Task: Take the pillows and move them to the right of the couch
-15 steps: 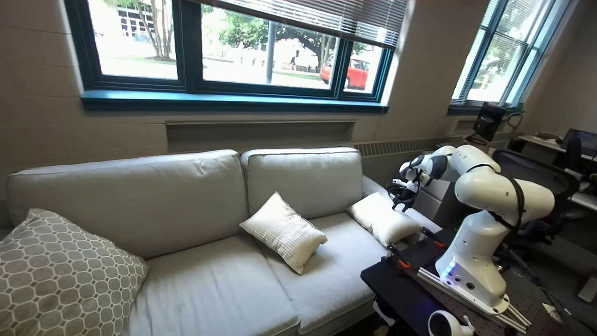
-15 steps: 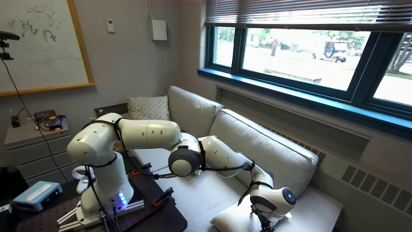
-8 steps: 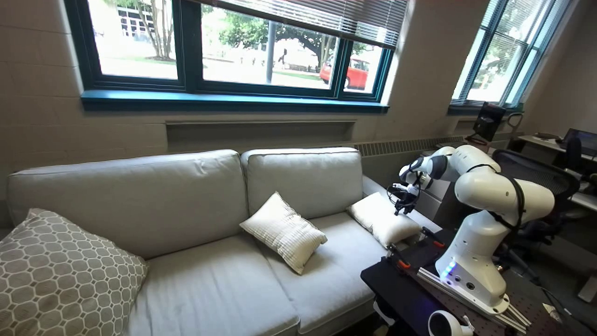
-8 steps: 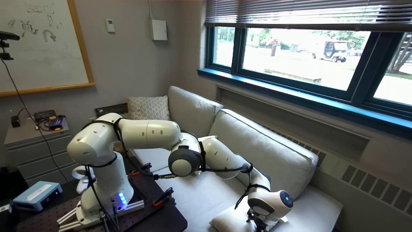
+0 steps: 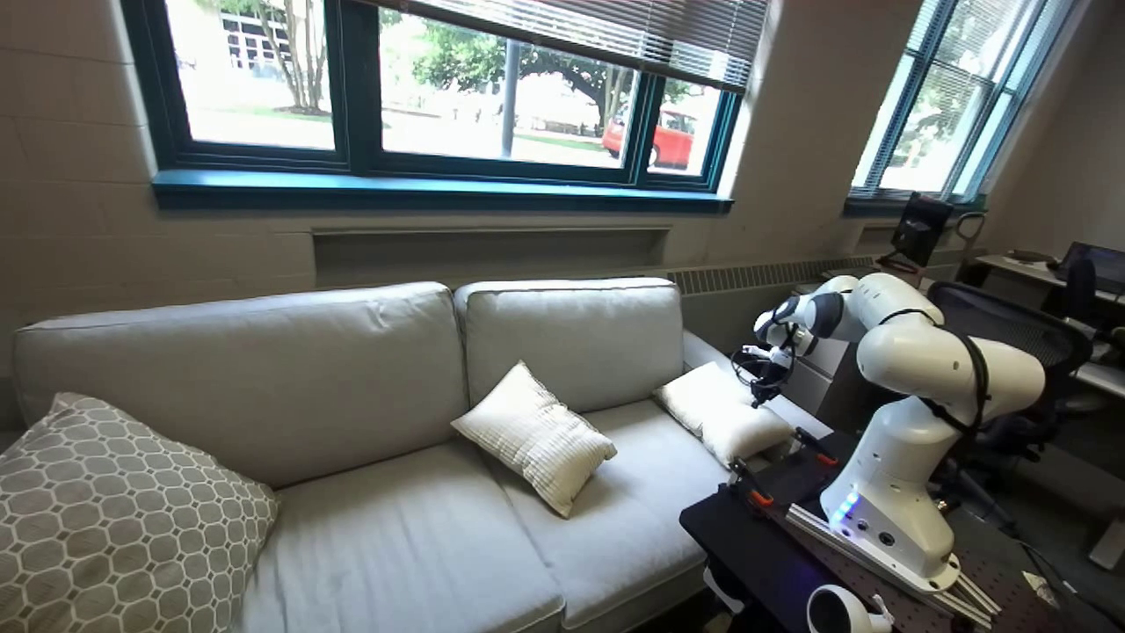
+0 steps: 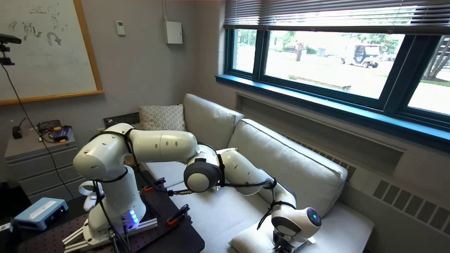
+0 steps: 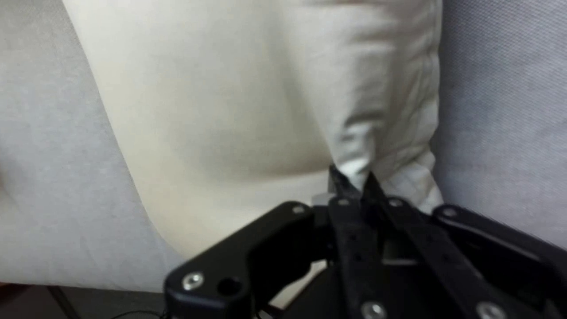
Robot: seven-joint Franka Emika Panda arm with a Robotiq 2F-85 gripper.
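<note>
Two white pillows lie on the pale grey couch. The near-arm pillow rests at the right end of the seat, against the couch's right arm. My gripper is shut on a pinched fold of that pillow's cover, close to its seamed edge, in the wrist view. From outside, the gripper reaches down onto the pillow's far side. A ribbed white pillow leans tilted over the middle of the seat, apart from the gripper; my arm mostly covers it in an exterior view.
A larger grey patterned pillow sits at the couch's left end. The black table bearing the robot base adjoins the couch front, with orange-tipped clamps on its edge. Behind the couch are a wall and a blue window sill.
The gripper has come down a little onto the near-arm pillow, and its fingers have drawn together on the cover. Both white pillows lie where they were.
</note>
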